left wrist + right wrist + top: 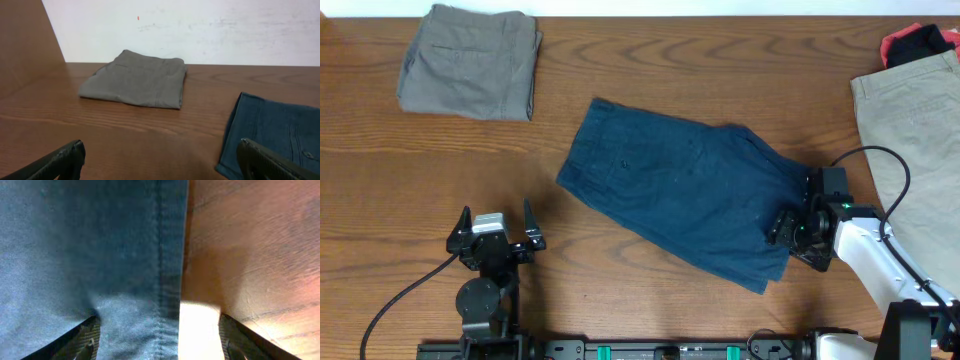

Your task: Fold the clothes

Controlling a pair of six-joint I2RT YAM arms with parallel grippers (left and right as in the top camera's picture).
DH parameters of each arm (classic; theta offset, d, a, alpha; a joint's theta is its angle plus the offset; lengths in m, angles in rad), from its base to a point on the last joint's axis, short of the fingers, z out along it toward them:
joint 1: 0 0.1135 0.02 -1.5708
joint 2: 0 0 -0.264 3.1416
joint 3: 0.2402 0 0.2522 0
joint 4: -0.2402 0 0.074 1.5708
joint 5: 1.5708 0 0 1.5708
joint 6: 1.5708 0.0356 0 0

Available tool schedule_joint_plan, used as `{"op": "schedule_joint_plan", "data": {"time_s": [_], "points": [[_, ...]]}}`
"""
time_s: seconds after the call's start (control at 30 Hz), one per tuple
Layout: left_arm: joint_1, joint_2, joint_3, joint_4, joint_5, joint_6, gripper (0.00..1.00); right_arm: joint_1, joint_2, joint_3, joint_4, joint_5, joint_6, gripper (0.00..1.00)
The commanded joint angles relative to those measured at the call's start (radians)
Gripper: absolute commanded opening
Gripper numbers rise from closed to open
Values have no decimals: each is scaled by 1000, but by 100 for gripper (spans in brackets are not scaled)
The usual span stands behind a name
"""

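The dark navy shorts (685, 190) lie flat and folded in half lengthwise in the middle of the table, waistband to the left. My right gripper (798, 232) is open, low over the hem at their right end. In the right wrist view the hem (170, 270) lies between the spread fingers (159, 340), one finger on cloth, one over bare wood. My left gripper (497, 228) is open and empty, apart from the shorts on their left. In the left wrist view (160, 162) the navy waistband (272, 132) shows at the right.
Folded grey-olive shorts (470, 60) lie at the back left, also in the left wrist view (137, 78). Beige shorts (915, 140) lie at the right edge, with a red and black garment (918, 42) behind them. A black cable (880, 175) loops by the right arm.
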Motion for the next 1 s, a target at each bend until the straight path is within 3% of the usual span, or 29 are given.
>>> {"op": "schedule_joint_plan", "data": {"time_s": [0.0,0.1,0.23,0.43,0.67,0.97], "points": [[5,-7,-24,-28,-27,-5,98,4,1,-17,10,-8,14,72],[5,-7,-24,-29,-27,-5,98,4,1,-17,11,-8,14,64],[5,-7,-24,-28,-27,-5,98,4,1,-17,31,-8,14,34],[5,-7,-24,-28,-26,-5,98,4,1,-17,100,-9,14,3],[5,-7,-24,-28,-26,-5,98,3,1,-17,189,-8,14,1],[5,-7,-24,-28,-26,-5,98,3,1,-17,444,-8,-20,1]]}}
